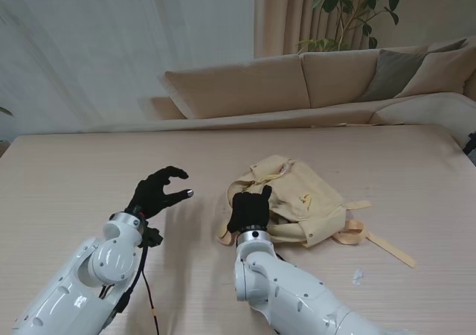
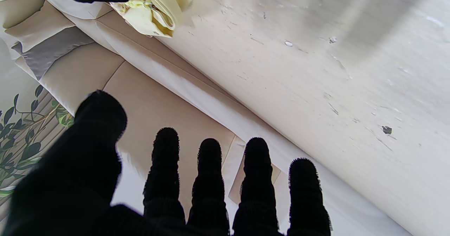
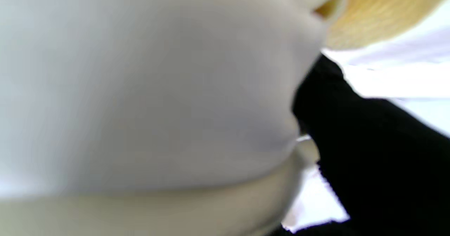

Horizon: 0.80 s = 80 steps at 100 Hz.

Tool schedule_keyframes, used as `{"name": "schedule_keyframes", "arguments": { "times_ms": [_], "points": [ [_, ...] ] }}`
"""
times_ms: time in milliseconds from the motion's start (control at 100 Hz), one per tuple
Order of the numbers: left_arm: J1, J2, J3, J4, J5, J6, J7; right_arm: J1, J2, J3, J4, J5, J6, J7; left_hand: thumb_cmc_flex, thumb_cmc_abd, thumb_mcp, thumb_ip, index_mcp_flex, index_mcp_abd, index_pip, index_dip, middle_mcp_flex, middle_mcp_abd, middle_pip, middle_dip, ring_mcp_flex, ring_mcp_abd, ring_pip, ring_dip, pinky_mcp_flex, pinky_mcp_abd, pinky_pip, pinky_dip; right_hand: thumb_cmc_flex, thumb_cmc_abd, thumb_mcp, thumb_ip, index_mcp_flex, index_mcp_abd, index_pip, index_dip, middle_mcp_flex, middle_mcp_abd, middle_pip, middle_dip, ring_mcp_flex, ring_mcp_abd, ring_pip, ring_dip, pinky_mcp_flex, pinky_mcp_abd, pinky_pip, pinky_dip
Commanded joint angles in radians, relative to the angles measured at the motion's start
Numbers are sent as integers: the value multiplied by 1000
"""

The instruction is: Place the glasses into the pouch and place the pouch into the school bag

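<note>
My left hand [image 1: 158,191] hovered over the bare table [image 1: 67,171], fingers [image 2: 209,179] spread and curled, grasping nothing. My right hand [image 1: 249,208] pressed into the near edge of the pale yellow school bag [image 1: 297,201]; whether it gripped the cloth I could not tell. Glasses and pouch were not visible.

Pale wood-grain worktop [image 1: 82,164], beige sofa [image 1: 312,82] behind.
Leafy plant [image 1: 357,7] at one o'clock; small white scrap [image 1: 358,277] at five o'clock; curtain [image 1: 111,45] behind the plant.
</note>
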Motion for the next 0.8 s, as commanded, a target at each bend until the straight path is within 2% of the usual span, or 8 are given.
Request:
{"name": "schedule_keyframes", "arguments": {
  "times_ms": [0,110,150,240,500,600,750,790],
  "points": [
    [1,-5,0,2,-1,-2,-15,-28,39,-8,-32,-10,-36,47,-12,22,-39,-5,22,13,-9,-18,13,9,-5,-15,17,3,-14,-15,-10,13,7,-7,230,44,209,48,177,-350,189,142,165,-106,113,31,60,-124,2,-19,18,19,23,-1],
    [-1,-4,1,5,2,-2,-20,-36,100,-1,-71,-50,-219,71,-11,23,-38,-5,23,11,-8,-17,11,8,-5,-15,16,2,-14,-15,-10,13,7,-6,238,41,208,51,231,-399,171,218,173,-136,117,61,55,-154,7,-20,41,6,30,8],
    [0,-5,0,6,2,-1,-19,-43,119,12,-86,-50,-306,81,-10,24,-37,-6,26,11,-7,-17,12,7,-5,-15,17,3,-14,-15,-10,13,7,-6,258,39,205,57,255,-392,151,266,171,-134,109,73,37,-157,5,-15,26,-4,19,8],
    [3,-5,-3,5,2,3,-18,-53,160,38,-112,-76,-428,109,-3,23,-32,-5,40,7,-5,-17,15,9,-4,-15,17,4,-13,-15,-10,14,7,-6,248,46,205,52,270,-432,147,311,163,-164,112,89,7,-186,12,3,22,-21,23,10],
    [-3,-6,-4,17,-8,24,-22,-126,194,212,-194,-103,-571,25,44,46,1,-3,110,-29,9,-13,50,9,6,-12,28,5,-6,-13,-8,15,12,-6,252,81,199,47,259,-424,135,396,131,-112,184,150,11,-153,85,24,35,-9,45,22],
    [-7,-2,-2,19,-10,37,-45,-162,210,290,-237,-108,-631,31,69,31,-8,-23,146,-51,5,-14,76,10,7,-9,35,8,-3,-14,-7,16,12,-8,252,100,196,44,250,-427,135,448,112,-103,216,173,-4,-145,112,26,22,-9,39,21],
    [-18,-2,7,32,-25,47,-56,-224,242,397,-287,-116,-744,92,69,44,-9,-13,137,-59,-48,-49,81,14,4,-5,38,10,3,-10,-8,19,12,-11,257,108,194,43,253,-426,142,502,104,-116,230,188,-25,-150,117,26,10,-10,30,17],
    [-20,-2,8,34,-24,46,-57,-233,254,413,-289,-131,-769,117,69,40,-6,-10,141,-69,-55,-56,81,14,3,-4,39,12,4,-10,-8,19,12,-11,251,108,194,42,256,-440,135,513,105,-135,221,185,-25,-161,113,25,17,-10,30,16]
  ]
}}
